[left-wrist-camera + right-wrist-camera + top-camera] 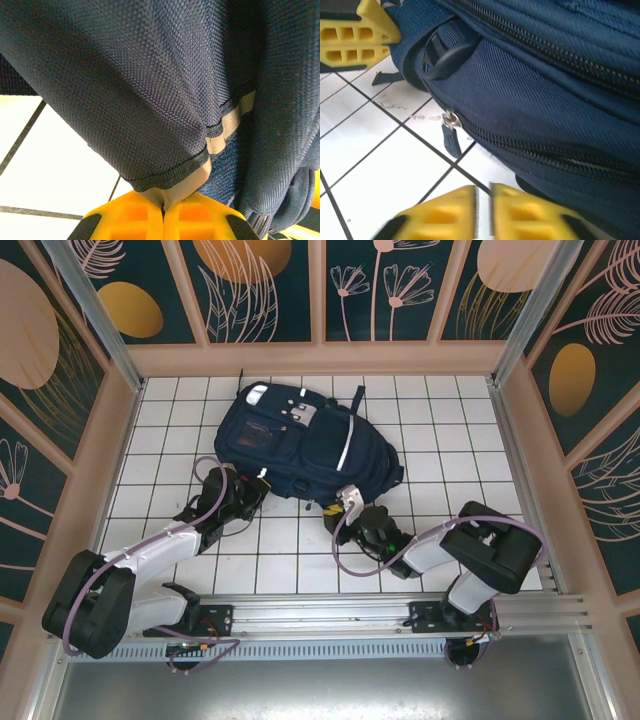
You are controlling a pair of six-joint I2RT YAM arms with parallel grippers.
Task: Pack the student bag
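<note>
Left jaws pinch the student bag [150,75]; right jaws sit just beside it, slightly parted, empty.

We look down on a white tiled tabletop [450,440] ruled with thin dark grid lines. Peach-coloured frames [320,358] edge it on three sides. Above them stand dark teal wall panels [265,290] printed with orange discs and pale line-drawn flowers. Silver metal posts [95,310] rise at the back corners. Along the near edge runs a silver rail [330,610], with a grey metal sheet [320,685] below it. Up close, one tile [395,105] carries faint grey scuffs.
</note>
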